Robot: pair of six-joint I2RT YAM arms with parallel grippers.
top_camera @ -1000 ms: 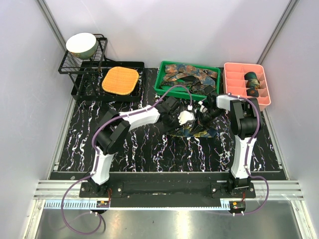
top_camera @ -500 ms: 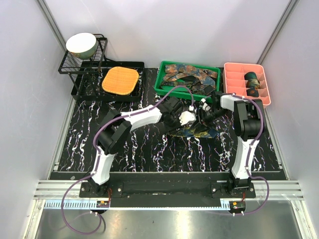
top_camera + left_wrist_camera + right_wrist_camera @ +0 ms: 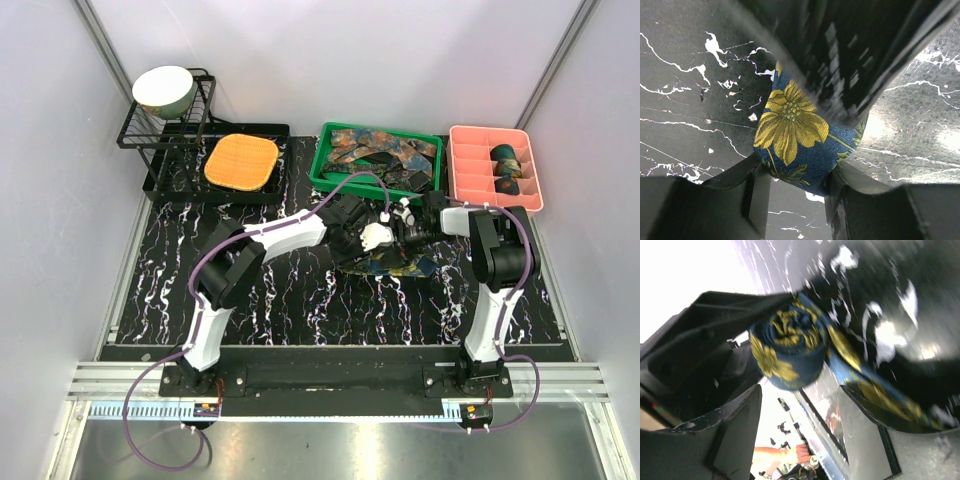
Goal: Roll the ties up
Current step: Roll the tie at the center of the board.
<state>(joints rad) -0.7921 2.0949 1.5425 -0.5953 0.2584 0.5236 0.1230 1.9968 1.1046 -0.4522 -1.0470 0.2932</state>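
A navy tie with yellow flowers (image 3: 795,125) is wound into a small coil, and my left gripper (image 3: 796,179) is shut on it, one finger against each side. From above, the left gripper (image 3: 372,237) sits at the table's centre. The tie's loose tail (image 3: 395,265) lies flat on the black marbled mat below it. My right gripper (image 3: 403,222) faces the left one from the right. In the right wrist view the coil (image 3: 787,352) hangs just beyond my right gripper (image 3: 799,395), which is open and apart from it. The tail (image 3: 860,375) trails off to the right.
A green bin (image 3: 322,170) behind the grippers holds more loose ties (image 3: 385,148). A pink divided tray (image 3: 455,170) at the back right holds rolled ties (image 3: 507,155). An orange pad (image 3: 241,161) and a black rack with a bowl (image 3: 163,88) stand at the back left.
My right gripper has opened, let go of the coil and shifted slightly toward the front. The left gripper keeps its hold and has barely moved.
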